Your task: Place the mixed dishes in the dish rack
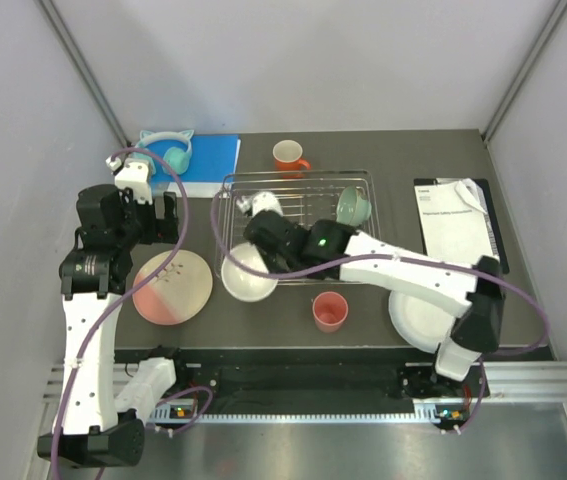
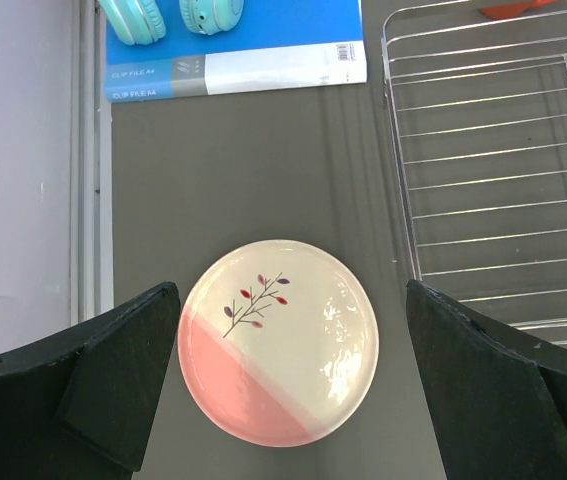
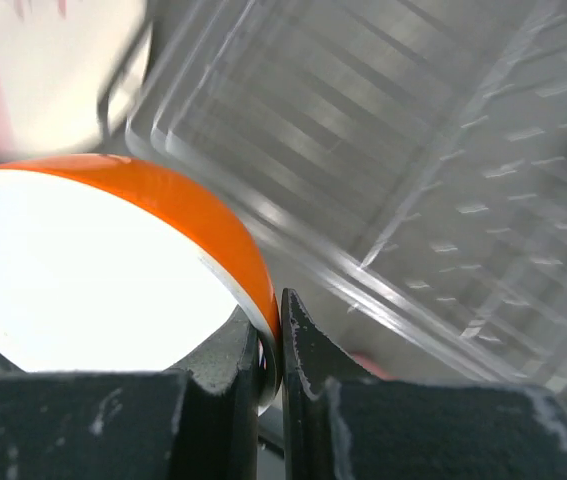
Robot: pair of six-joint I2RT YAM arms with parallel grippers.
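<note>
The silver wire dish rack (image 1: 298, 182) stands at the table's middle back, with the mint-green bowl (image 1: 353, 207) inside at its right. My right gripper (image 1: 263, 252) is shut on the rim of the white-inside orange bowl (image 1: 246, 274), which it holds at the rack's front-left corner. In the right wrist view the jaws pinch the bowl's rim (image 3: 263, 310); the rack (image 3: 413, 150) is blurred behind. My left gripper (image 2: 291, 292) is open above the pink-and-cream sprig plate (image 2: 278, 340), which lies flat on the table (image 1: 172, 286). The orange mug (image 1: 288, 155) stands behind the rack. The pink cup (image 1: 329, 311) and the white plate (image 1: 418, 318) are in front.
Teal cat-ear headphones (image 1: 168, 150) lie on a blue file (image 1: 213, 158) at the back left. A black clipboard with white paper (image 1: 458, 220) lies right of the rack. My right arm reaches over the white plate.
</note>
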